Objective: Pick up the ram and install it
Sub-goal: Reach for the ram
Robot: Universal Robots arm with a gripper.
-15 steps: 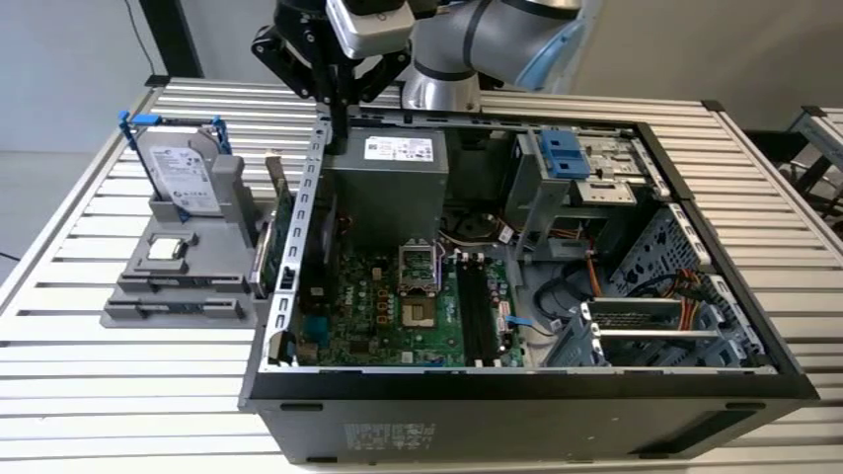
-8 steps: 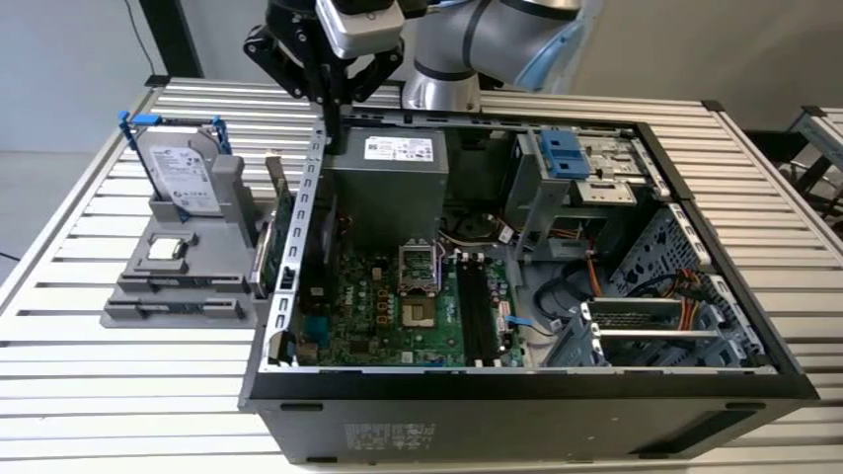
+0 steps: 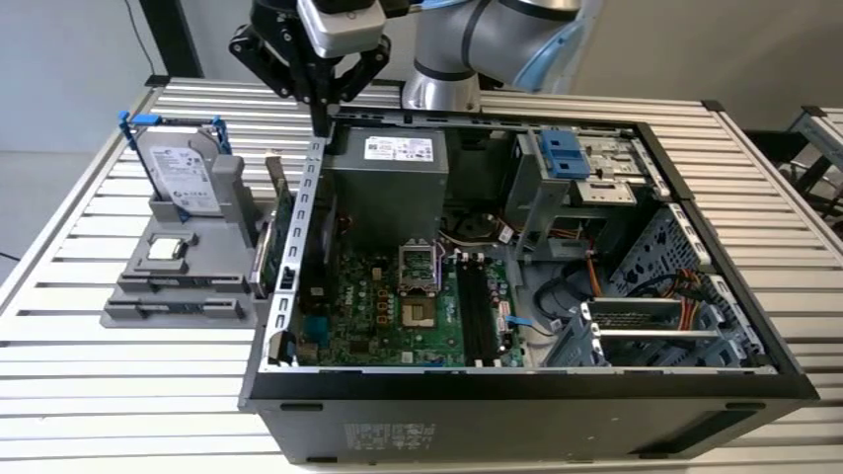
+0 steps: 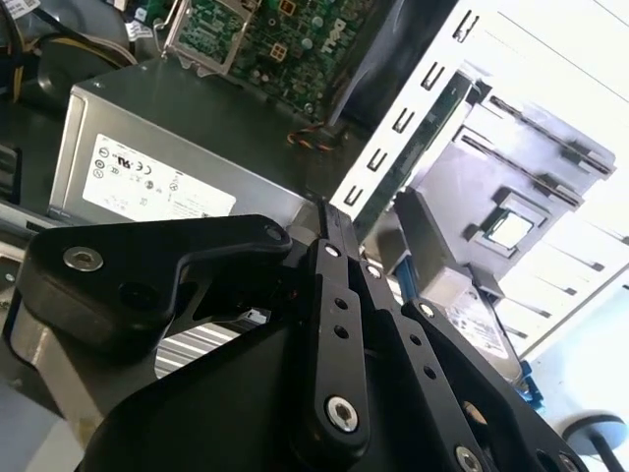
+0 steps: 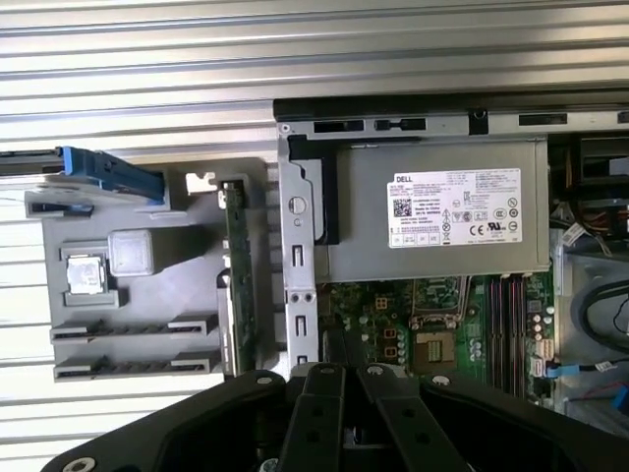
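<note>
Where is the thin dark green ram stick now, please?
The ram stands edgewise in the grey holder, beside the black computer case, exterior view's left.

The ram [image 5: 236,265] stands on edge in the low slots at the holder's front, with free room above and the hard drive [image 3: 182,168] standing across the grey holder [image 5: 177,285].

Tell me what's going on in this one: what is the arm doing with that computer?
A single robot arm holds its gripper above the wall of the open computer case, fingers shut on nothing. The ram stands on edge in the low slots at the front of the grey holder, near the hard drive and the processor. The memory slots on the motherboard look empty, so the ram is not yet picked up or installed.
</note>
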